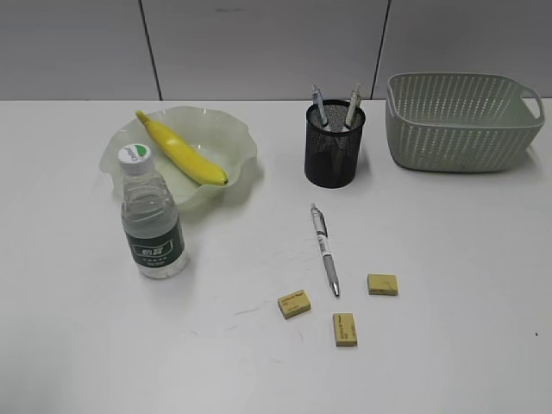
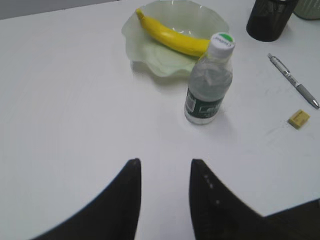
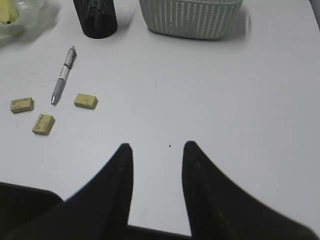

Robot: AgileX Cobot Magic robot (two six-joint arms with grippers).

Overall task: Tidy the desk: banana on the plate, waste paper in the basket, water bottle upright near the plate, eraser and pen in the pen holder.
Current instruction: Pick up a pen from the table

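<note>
While the banana (image 1: 183, 148) already lies on the plate (image 1: 240, 138) and the water bottle (image 1: 152, 216) stands upright just beside it, the loose desk items remain.

Step in hand: judged to be the pen (image 1: 325, 248) and the three erasers, since no waste paper shows on the table and the basket's (image 1: 461, 121) inside cannot be seen.

Pen: lies flat on the bare table in front of the pen holder (image 1: 335, 144), its tip toward the near edge, apart from every eraser.

Erasers: left eraser (image 1: 294, 304), front eraser (image 1: 345, 329) and right eraser (image 1: 382, 284) sit clustered around the pen's tip end, none touching.

Right gripper (image 3: 156, 162): hovers over empty table, jaws moderately apart, holding nothing; the pen lies up and to its left in its wrist view.

Left gripper (image 2: 164, 175): also parted and empty, nearer the bottle.

Doing it well: probably close across the pen's barrel near its middle, then tilt it upright before lowering.

Risk: the holder already has two pens (image 1: 335, 105), so aim for the free gap.
</note>
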